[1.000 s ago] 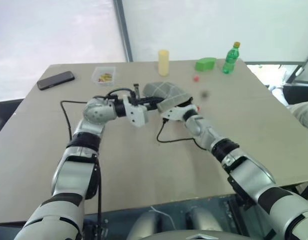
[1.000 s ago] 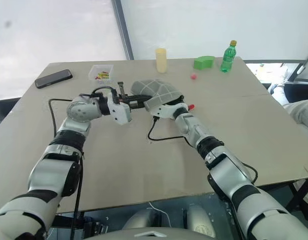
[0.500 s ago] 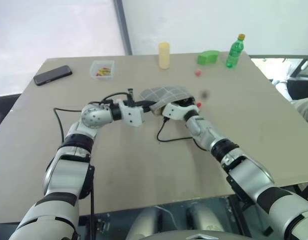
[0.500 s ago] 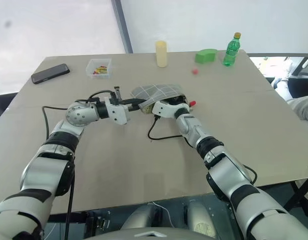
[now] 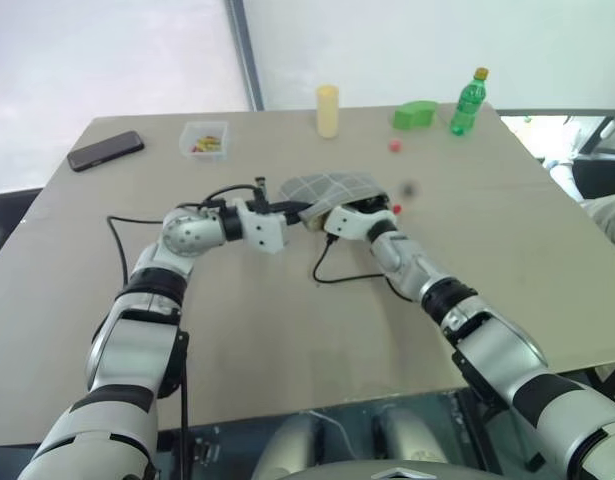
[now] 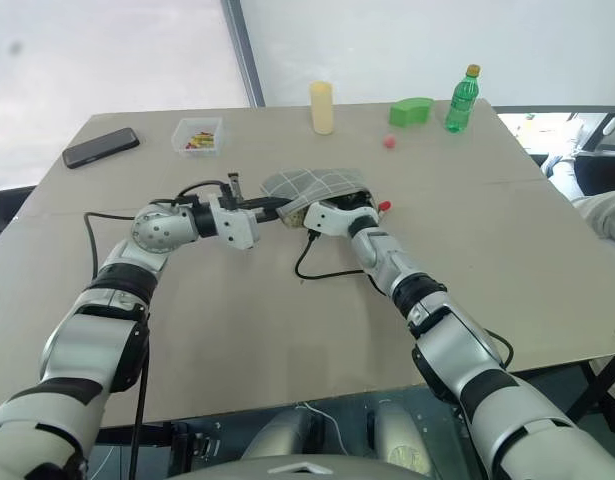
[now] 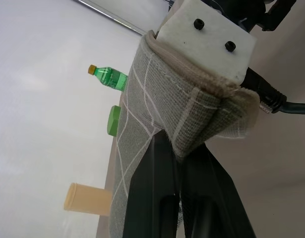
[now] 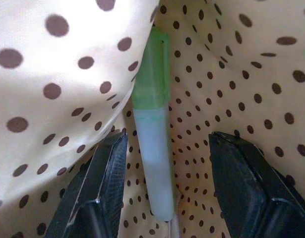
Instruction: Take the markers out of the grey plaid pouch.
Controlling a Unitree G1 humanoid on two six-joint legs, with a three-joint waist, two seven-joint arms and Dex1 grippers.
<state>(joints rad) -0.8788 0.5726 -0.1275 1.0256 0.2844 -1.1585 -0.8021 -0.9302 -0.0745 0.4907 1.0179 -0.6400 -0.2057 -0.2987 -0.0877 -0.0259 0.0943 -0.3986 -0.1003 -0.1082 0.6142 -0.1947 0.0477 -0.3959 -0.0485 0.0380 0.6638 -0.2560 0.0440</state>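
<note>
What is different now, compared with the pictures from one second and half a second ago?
In the first half second the left gripper, shut on the edge of the grey plaid pouch, came down a little, so the pouch sits lower and flatter. Since then nothing moved. The right gripper stays open inside the pouch, on either side of the green marker.

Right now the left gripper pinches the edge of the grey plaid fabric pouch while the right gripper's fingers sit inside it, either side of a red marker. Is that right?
Nearly. The marker between the right gripper's open fingers is green and pale, not red; the right wrist view shows it against the dotted lining. The left gripper does pinch the grey plaid fabric pouch's edge.
</note>
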